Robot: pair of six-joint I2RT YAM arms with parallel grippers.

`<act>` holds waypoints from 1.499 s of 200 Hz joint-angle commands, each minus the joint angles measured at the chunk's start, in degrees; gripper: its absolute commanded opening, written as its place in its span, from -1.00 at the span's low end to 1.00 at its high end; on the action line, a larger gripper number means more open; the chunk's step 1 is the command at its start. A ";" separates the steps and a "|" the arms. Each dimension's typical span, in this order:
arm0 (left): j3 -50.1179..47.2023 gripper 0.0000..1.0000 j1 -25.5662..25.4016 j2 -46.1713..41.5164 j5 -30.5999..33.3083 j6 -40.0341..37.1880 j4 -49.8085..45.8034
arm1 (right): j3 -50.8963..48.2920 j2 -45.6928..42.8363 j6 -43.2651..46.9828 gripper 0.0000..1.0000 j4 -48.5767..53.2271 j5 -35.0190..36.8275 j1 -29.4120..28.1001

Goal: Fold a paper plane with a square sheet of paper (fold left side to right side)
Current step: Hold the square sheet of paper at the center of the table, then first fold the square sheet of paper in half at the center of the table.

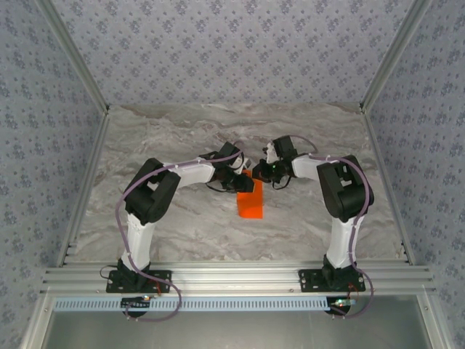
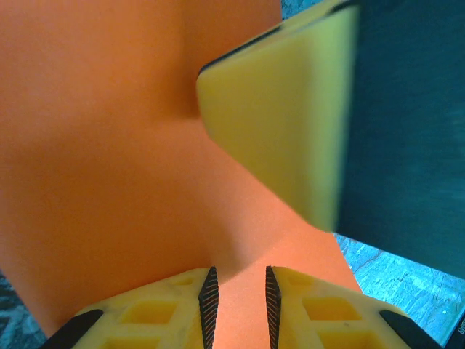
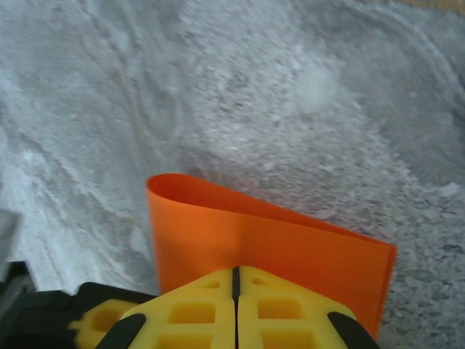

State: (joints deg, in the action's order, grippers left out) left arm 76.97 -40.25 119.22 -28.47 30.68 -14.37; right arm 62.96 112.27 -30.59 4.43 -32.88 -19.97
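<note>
The right gripper (image 3: 236, 280) has its yellow fingers pressed together on the square sheet of paper (image 3: 290, 247). The sheet's lifted flap curls over in a soft, uncreased loop near the middle of the table (image 1: 182, 131). The left gripper (image 2: 240, 291) hovers at the sheet, fingers slightly apart, pinching nothing. The likely failure is a crooked crease or a sliding sheet, since nothing clearly pins the lower layer.

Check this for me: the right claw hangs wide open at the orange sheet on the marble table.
Not open: the right claw is shut on the orange sheet on the marble table; the right wrist view shows its jaws pressed together.
</note>
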 commanded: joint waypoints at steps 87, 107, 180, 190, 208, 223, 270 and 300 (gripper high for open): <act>-5.21 -0.20 -3.15 -8.43 -0.79 -0.33 -0.35 | 2.35 4.85 1.81 -0.89 10.87 8.36 -1.57; -6.25 -0.19 -3.91 -8.85 -0.72 0.08 0.66 | 2.40 4.89 1.75 -0.89 11.09 8.70 -1.90; -10.52 -0.19 -4.49 -6.53 1.84 2.45 2.52 | 3.19 4.80 2.15 -0.88 12.34 9.31 -2.30; -11.01 -0.19 -4.49 -6.70 1.49 2.62 2.60 | 3.37 4.85 2.18 -0.88 12.54 9.57 -2.31; -12.37 -0.25 -4.83 -7.49 0.84 2.88 2.86 | 3.56 4.90 2.37 -0.88 13.09 9.99 -2.31; -13.84 -0.30 -5.23 -8.55 -0.02 3.07 3.19 | 3.93 5.11 2.42 -0.88 13.53 10.03 -2.24; -19.61 -0.45 -7.58 -13.29 -2.64 3.41 4.86 | 4.91 6.03 2.99 -0.88 14.84 10.21 -1.76; -23.04 -0.50 -9.46 -15.30 -2.65 3.56 6.02 | 6.98 6.57 3.17 -0.88 15.20 10.11 -1.66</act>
State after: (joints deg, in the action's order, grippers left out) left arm 56.84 -47.66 106.17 -28.58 33.74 -6.22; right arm 69.45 114.56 -28.69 14.57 -27.77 -21.67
